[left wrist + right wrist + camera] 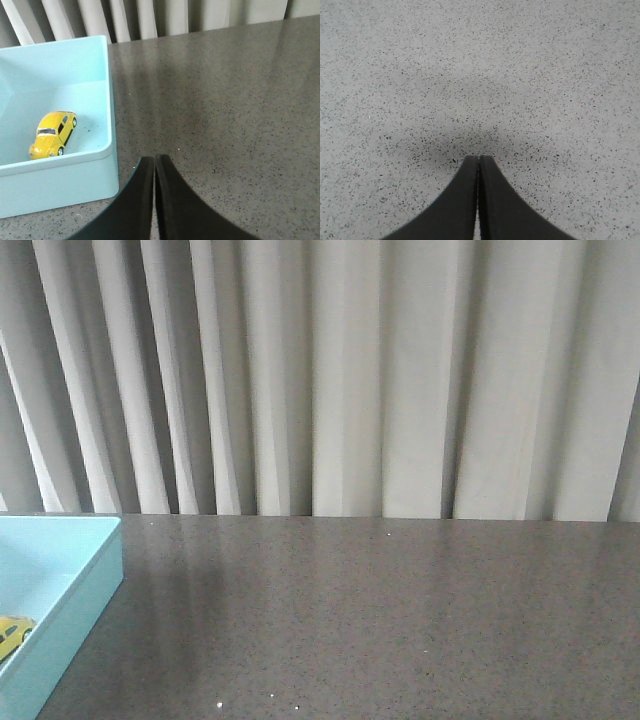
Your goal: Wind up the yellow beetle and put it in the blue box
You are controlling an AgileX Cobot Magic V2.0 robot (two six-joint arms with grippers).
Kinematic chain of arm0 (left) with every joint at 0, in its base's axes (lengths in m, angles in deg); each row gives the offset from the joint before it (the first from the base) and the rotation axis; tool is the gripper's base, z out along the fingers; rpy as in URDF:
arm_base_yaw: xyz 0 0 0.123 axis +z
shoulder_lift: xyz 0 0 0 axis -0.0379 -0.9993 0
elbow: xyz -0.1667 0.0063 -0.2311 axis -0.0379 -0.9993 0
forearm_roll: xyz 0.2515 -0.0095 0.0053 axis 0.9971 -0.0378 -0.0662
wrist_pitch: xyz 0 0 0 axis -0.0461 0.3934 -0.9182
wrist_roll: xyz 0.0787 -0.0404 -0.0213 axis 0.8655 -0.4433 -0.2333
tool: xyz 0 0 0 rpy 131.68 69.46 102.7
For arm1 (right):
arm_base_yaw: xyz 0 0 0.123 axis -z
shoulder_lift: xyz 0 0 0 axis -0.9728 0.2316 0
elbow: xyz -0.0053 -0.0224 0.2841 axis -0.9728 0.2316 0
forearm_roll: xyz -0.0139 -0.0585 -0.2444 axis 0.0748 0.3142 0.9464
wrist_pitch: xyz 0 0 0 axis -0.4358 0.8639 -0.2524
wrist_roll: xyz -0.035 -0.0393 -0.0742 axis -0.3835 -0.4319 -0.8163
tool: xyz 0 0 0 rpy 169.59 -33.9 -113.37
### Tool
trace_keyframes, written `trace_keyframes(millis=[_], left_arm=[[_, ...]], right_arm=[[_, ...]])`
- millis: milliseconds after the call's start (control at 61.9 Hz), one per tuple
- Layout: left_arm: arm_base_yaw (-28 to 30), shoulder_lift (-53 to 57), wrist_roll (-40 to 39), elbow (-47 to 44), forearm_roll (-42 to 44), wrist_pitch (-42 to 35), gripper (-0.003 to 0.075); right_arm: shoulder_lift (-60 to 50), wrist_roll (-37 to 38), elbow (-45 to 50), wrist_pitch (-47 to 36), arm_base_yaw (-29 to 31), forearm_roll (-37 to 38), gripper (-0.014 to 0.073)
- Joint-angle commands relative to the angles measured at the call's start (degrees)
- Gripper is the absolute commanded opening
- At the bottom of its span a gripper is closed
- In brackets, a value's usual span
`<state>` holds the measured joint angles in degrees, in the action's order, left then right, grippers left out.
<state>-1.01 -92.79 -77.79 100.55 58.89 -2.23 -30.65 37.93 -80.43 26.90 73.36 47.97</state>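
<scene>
The yellow beetle (52, 133) lies inside the blue box (108, 90), near its near wall. In the front view only a yellow bit of the beetle (10, 634) shows at the left edge, inside the blue box (80, 600). My left gripper (154, 159) is shut and empty, above the table just outside the box's corner. My right gripper (479, 158) is shut and empty, well above bare speckled tabletop. Neither gripper shows in the front view.
The grey speckled table (400, 620) stretches to the right of the box. A pleated white curtain (340, 370) hangs behind the table's far edge.
</scene>
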Motion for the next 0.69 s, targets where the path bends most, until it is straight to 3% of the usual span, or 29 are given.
trace_keyframes(millis=[0,323,678], left_arm=[[-0.36,6.35,-0.36,-4.49,0.54,-8.51,-0.0007],[-0.36,26.54,-0.56,-25.35,0.93,-26.61,-0.0007],[-0.14,32.43,-6.61,-30.80,4.84,-28.25,-0.0007]], right_arm=[[-0.28,-0.34,-1.38,-2.88,0.09,-0.05,-0.0007],[-0.28,-0.34,-1.38,-2.71,0.09,0.00,-0.0007],[-0.28,-0.34,-1.38,-2.27,0.09,0.00,-0.0007]])
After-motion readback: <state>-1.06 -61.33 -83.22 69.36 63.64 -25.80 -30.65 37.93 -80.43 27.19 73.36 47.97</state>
